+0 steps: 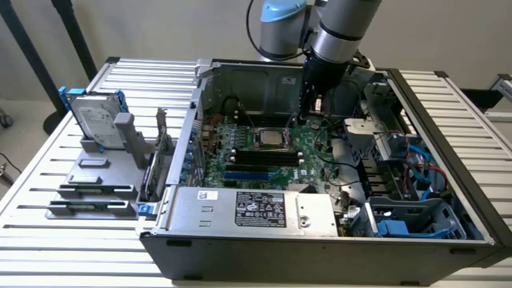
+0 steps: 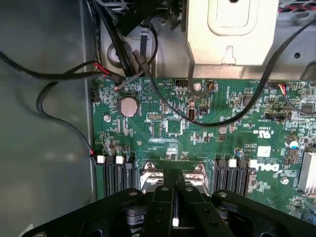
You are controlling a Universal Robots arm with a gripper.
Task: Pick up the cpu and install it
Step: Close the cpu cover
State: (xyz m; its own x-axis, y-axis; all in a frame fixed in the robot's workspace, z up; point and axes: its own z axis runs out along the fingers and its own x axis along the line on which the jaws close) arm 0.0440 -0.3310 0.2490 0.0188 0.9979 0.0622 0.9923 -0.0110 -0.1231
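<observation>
The cpu (image 1: 272, 137), a small silver square, lies in the metal socket frame on the green motherboard (image 1: 264, 165) inside the open computer case (image 1: 320, 246). My gripper (image 1: 307, 119) hangs inside the case just above the board, a little to the exterior view's right of the cpu and farther back. Its black fingers (image 2: 163, 197) are pressed together with nothing visible between them. In the wrist view my gripper (image 2: 175, 180) covers the middle of the socket frame (image 2: 148, 178), so the chip itself is hidden there.
A silver hard drive in a blue frame (image 1: 96, 120) stands on a grey holder (image 1: 92, 180) at the exterior view's left, with memory sticks (image 1: 92, 192) slotted below it. Black cables (image 2: 64, 74), a metal bracket (image 2: 232, 29), the power supply (image 1: 256, 210) and blue drive bays (image 1: 400, 228) crowd the case.
</observation>
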